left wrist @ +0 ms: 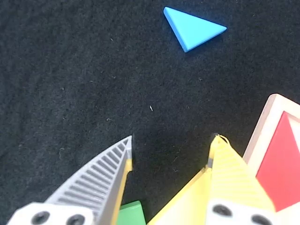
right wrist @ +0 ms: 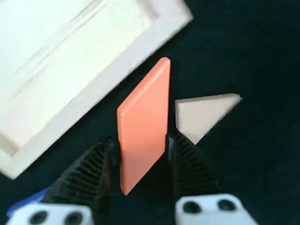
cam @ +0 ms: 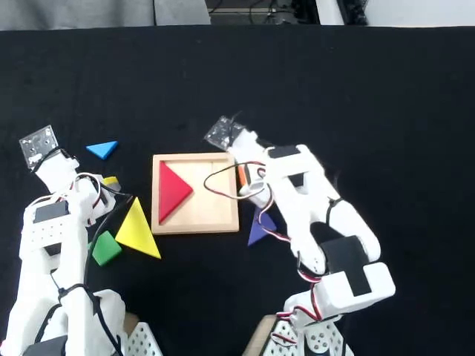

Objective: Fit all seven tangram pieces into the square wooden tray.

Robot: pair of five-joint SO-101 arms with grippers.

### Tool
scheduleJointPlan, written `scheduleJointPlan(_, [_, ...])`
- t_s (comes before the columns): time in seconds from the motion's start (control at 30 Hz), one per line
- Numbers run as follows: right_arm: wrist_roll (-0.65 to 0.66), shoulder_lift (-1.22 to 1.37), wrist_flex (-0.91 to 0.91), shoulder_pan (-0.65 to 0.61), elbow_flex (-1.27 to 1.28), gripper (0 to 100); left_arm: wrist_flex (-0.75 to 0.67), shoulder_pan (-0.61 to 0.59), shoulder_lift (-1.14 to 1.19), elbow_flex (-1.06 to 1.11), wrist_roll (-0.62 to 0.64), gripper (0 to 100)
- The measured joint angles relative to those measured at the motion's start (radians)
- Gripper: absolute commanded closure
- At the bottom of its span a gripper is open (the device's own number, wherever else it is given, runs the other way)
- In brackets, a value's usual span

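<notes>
Up close we see the right gripper (right wrist: 142,143) pinching one orange piece (right wrist: 145,105); left gripper (left wrist: 173,138) partly open; one red triangle (cam: 172,190) in the tray (cam: 211,211).

A red triangle (cam: 172,190), orange piece (right wrist: 143,129), blue triangle (left wrist: 192,29); black table (cam: 371,96).

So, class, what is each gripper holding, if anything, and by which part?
The right gripper holds the orange piece, pinched by its side edges near one end. The left gripper holds nothing.
</notes>
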Motion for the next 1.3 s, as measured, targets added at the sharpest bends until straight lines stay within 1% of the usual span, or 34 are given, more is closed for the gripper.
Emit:
scheduleJointPlan(0.1, [-0.012,0.000,-0.046,0.003,0.002,99.0,0.000,0.000,0.000,0.000,0.000,74])
scheduleJointPlan(0.17, [-0.018,0.000,-0.068,0.003,0.014,98.1,0.000,0.000,0.000,0.000,0.000,74])
scheduleJointPlan(0.27, [-0.038,0.000,-0.049,0.003,0.015,98.8,0.000,0.000,0.000,0.000,0.000,74])
scheduleJointPlan(0.33, [-0.098,0.000,0.009,0.006,0.008,98.8,0.000,0.000,0.000,0.000,0.000,74])
scheduleJointPlan(0.43, [-0.213,0.000,0.147,0.014,-0.051,98.8,0.000,0.000,0.000,0.000,0.000,74])
scheduleJointPlan(0.6, [-0.325,0.000,0.364,0.012,-0.112,98.6,0.000,0.000,0.000,0.000,0.000,74])
scheduleJointPlan(0.7, [-0.399,0.000,0.427,0.055,-0.117,95.7,0.000,0.000,0.000,0.000,0.000,74])
scheduleJointPlan(0.83, [-0.488,0.000,0.391,0.164,-0.117,84.5,0.000,0.000,0.000,0.000,0.000,74])
scheduleJointPlan(0.9, [-0.500,0.000,0.362,0.181,-0.117,81.9,0.000,0.000,0.000,0.000,0.000,74])
scheduleJointPlan(1.03, [-0.500,0.000,0.279,0.176,-0.107,81.8,0.000,0.000,0.000,0.000,0.000,74])
scheduleJointPlan(1.3, [-0.459,-0.021,0.262,0.178,-0.107,81.8,0.000,0.000,0.000,0.000,0.000,74])
